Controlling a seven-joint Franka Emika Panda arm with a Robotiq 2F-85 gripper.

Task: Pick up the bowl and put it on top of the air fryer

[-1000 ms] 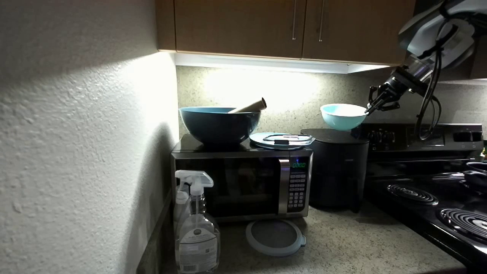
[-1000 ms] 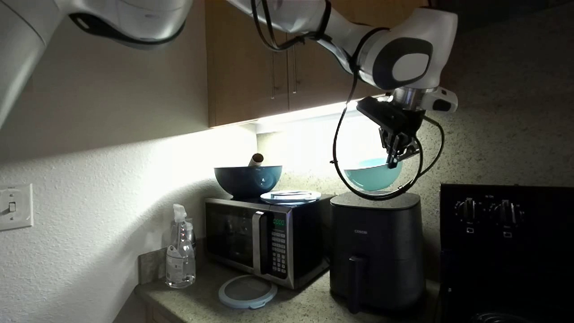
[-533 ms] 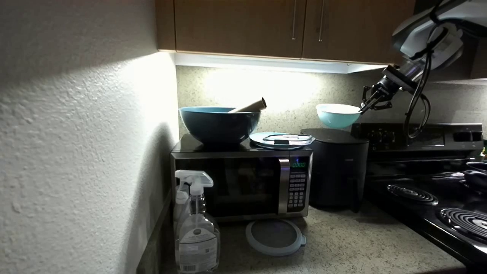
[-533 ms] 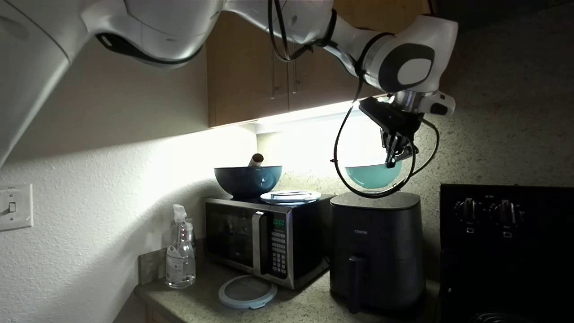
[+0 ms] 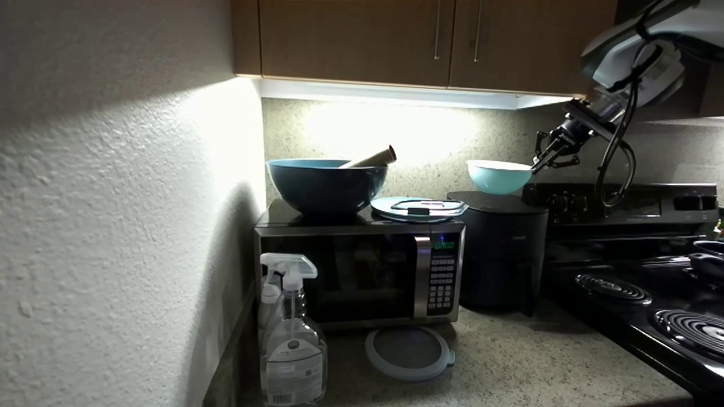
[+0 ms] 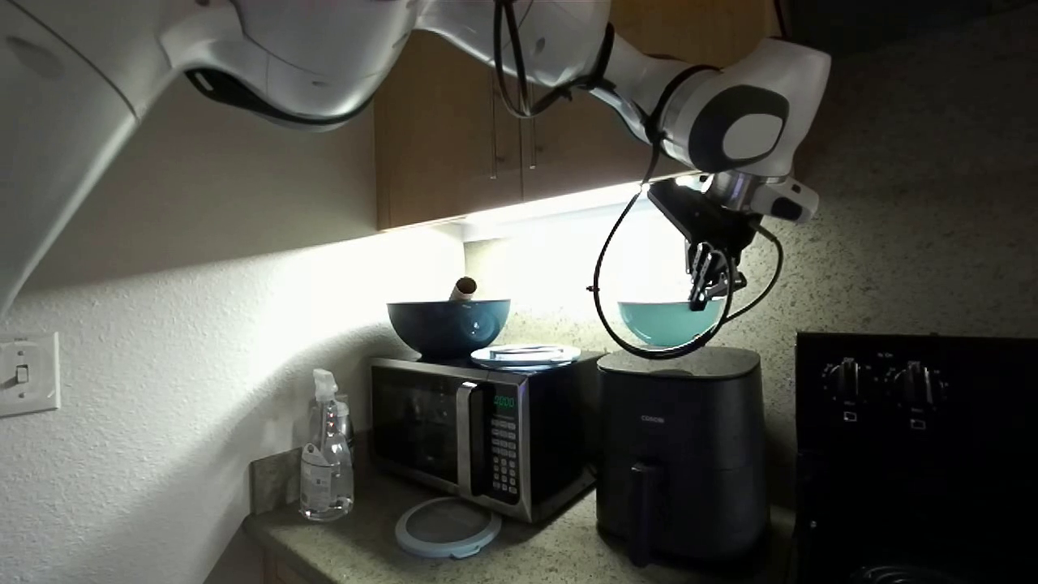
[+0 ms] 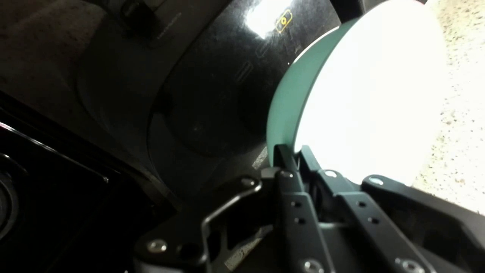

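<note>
The small teal bowl (image 5: 499,180) hangs upright and nearly level at the air fryer's top. It also shows in both exterior views (image 6: 661,323) and the wrist view (image 7: 290,98), its inside washed out white. My gripper (image 7: 294,149) is shut on the bowl's near rim, one finger outside and one inside. The gripper also shows in both exterior views (image 5: 534,168) (image 6: 698,303). The black air fryer (image 5: 500,257) (image 6: 681,446) stands with its flat top under the bowl, toward the back. Whether the bowl's bottom touches the top is hard to tell.
A microwave (image 5: 362,271) stands beside the air fryer, bearing a dark blue bowl (image 5: 328,189) and a plate-like lid (image 5: 418,209). The backsplash is close behind the teal bowl. A stove (image 5: 628,282), spray bottles (image 5: 294,339) and a grey lid (image 5: 408,353) are near. Cabinets (image 5: 356,39) hang above.
My gripper and the teal bowl have moved a little toward the microwave side. The bowl rose slightly, then came down slightly, and its rim is more level. The grip has not changed.
</note>
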